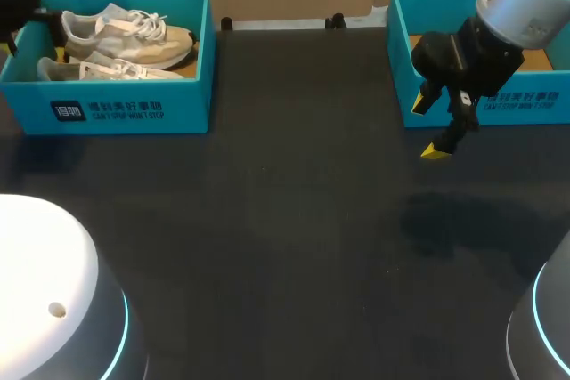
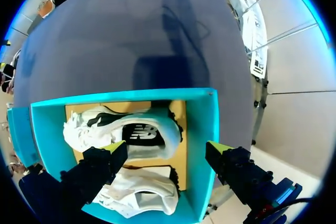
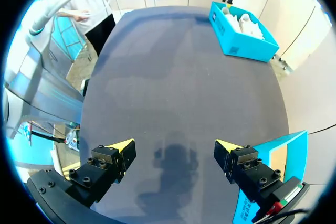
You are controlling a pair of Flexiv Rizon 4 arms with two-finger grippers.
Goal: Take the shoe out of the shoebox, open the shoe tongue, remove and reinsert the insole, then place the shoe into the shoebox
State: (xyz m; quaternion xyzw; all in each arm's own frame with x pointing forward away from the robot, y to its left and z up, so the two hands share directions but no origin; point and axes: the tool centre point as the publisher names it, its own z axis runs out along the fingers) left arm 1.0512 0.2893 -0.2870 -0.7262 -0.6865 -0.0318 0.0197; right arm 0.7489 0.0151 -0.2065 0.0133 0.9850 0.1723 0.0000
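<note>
Hanging above the left shoebox (image 2: 203,129), the left pincer (image 2: 167,148) had its yellow-tipped fingers spread wide and gripped nothing. Below the gap between them, a pale shoe (image 2: 131,132) with a dark mark on its side lay inside the teal box. A second shoe (image 2: 139,192), also white, lay close beside it, nearer the wrist. Both rested on the brown floor of the box, neither of them touched by a finger. Across the dark surface (image 1: 294,220), the right pincer (image 1: 427,128) hung in the air with its fingers likewise apart and nothing between them. It was just in front of the near wall of a second teal box (image 1: 499,104), which stood at the right far corner. From that arm's wrist, the corner of this box showed just beside one finger, and the left shoebox sat well away at the far end of the surface.
</note>
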